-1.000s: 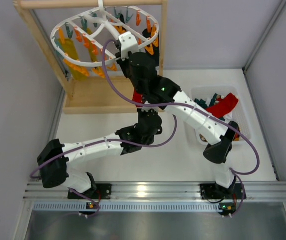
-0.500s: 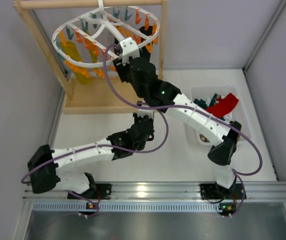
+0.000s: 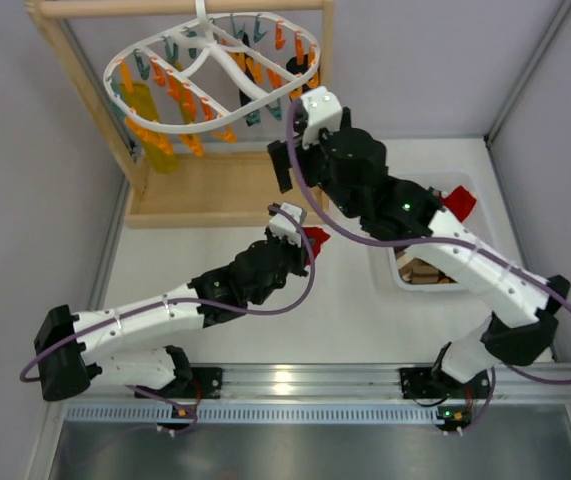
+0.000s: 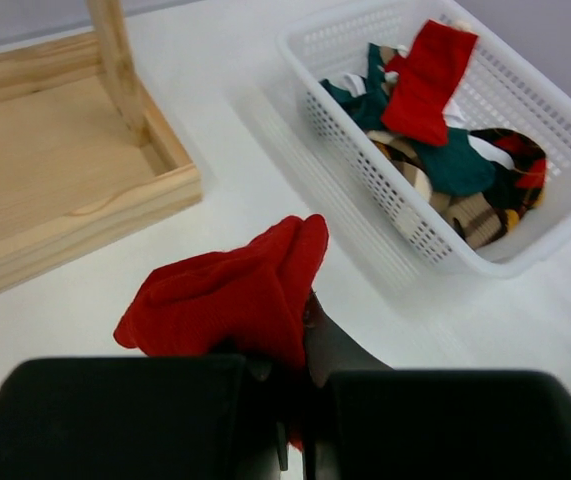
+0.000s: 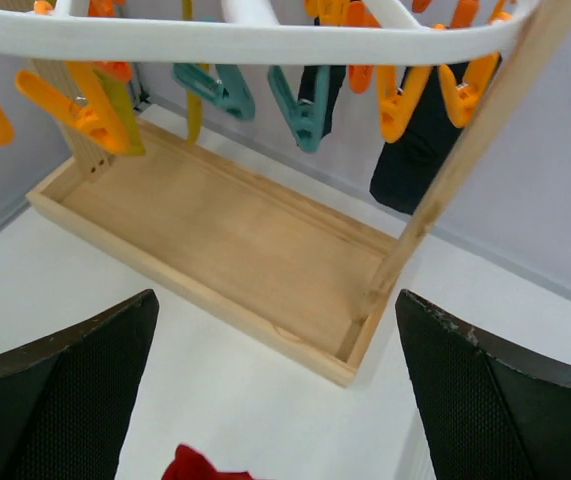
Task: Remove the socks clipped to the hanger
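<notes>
red sock (image 4: pixel 230 295) masking left fingers (image 4: pixel 337 350), hanger (image 5: pixel 245 40) cropped

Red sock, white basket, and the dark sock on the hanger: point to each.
Red sock (image 4: pixel 230 290), left wrist view, middle of the bunched fabric.
Basket (image 4: pixel 405 230), left wrist view, near mesh wall.
Dark sock (image 5: pixel 417 150), right wrist view, lower hanging part.

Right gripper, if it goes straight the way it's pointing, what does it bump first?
Probably the hanger: it sits dead ahead of the open fingers of the right gripper. The wooden tray lies below that line. Depth is unclear, so that's my best guess.
</notes>
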Robot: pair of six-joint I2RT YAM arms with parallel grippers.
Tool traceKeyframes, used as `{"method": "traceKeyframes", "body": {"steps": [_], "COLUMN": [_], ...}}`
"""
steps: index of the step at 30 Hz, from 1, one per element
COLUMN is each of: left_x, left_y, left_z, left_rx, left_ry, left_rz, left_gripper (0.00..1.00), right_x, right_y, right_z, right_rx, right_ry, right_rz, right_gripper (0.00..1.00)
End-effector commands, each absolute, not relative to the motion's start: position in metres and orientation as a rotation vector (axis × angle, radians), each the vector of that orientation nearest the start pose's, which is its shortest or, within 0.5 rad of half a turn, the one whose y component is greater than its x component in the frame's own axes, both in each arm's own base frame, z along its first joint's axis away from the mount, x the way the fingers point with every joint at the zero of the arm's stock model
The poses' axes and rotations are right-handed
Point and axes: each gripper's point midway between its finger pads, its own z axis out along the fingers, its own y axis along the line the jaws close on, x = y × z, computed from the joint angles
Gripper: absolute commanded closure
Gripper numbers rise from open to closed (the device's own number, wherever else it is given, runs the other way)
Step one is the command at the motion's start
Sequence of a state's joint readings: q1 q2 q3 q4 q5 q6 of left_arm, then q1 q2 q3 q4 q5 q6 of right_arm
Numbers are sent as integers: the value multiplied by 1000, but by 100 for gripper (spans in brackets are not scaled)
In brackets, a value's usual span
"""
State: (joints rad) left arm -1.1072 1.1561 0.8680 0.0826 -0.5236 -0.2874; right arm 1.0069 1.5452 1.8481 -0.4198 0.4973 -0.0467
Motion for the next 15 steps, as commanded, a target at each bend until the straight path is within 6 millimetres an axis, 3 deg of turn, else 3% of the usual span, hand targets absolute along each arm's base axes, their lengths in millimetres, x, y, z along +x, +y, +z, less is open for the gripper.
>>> {"method": "traceKeyframes", "body": {"steps": [1, 2, 3, 4, 5, 7, 8, 9, 11, 15], "left_x": [222, 222, 219, 218, 218, 214, 216, 217, 220, 242], "left_y": [-338, -343, -350, -354, -361, -377, -387, -396, -412, -467], "left_z": [273, 271, 276, 277, 272, 281, 273, 285, 291, 287], "left_rx": [435, 448, 463, 474, 493, 525, 544, 545, 561, 613], "left_ry": [1714, 1722, 1716, 1717, 1731, 1723, 1742, 1722, 1714, 1716], "left_rz": [-744, -757, -791, -807, -814, -873, -874, -902, -926, -929], "left_gripper": [100, 100, 100, 100, 100, 100, 100, 100, 100, 100], "right_x": [278, 276, 265, 260, 252, 243, 235, 231, 219, 199], "right_y": [285, 273, 250, 237, 209, 180, 155, 142, 114, 70], "right_z": [455, 441, 452, 446, 443, 434, 429, 425, 415, 409], "right_rx": [-442, -432, -383, -365, -310, -239, -181, -146, -92, 31], "right_ry": [1629, 1660, 1642, 1656, 1654, 1664, 1655, 1657, 1656, 1634], "right_rz": [366, 326, 339, 320, 285, 257, 230, 225, 206, 212], "right_gripper": [2, 1, 1, 0, 1, 1, 1, 0, 1, 0]}}
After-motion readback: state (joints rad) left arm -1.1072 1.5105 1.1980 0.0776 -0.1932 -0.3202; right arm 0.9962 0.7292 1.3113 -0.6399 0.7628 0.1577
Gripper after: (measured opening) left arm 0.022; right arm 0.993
